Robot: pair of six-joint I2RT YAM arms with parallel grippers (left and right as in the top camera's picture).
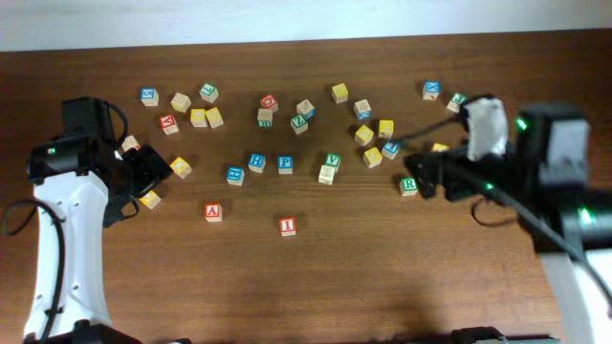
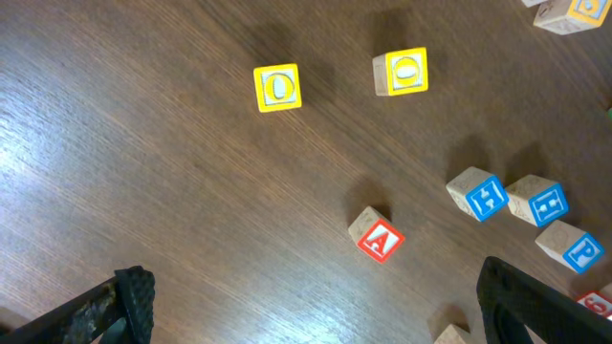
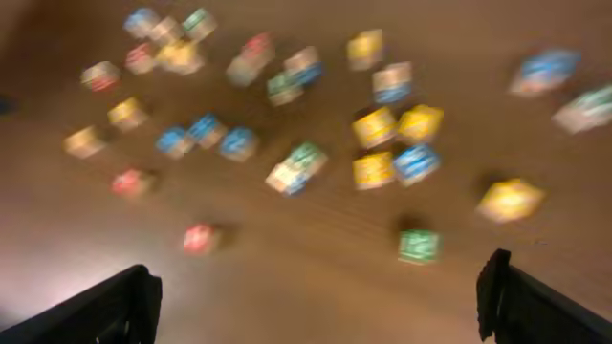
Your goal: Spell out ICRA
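Letter cubes: roughly thirty, small ones hard to tally. Robot arms: two.

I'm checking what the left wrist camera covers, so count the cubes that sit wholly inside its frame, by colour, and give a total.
yellow cubes: 2
blue cubes: 3
red A cube: 1
Total: 6
Cubes cut off at the frame's edges are left out.

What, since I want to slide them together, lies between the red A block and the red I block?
Nothing: in the overhead view the stretch of table between the red A block and the red I block is bare wood.
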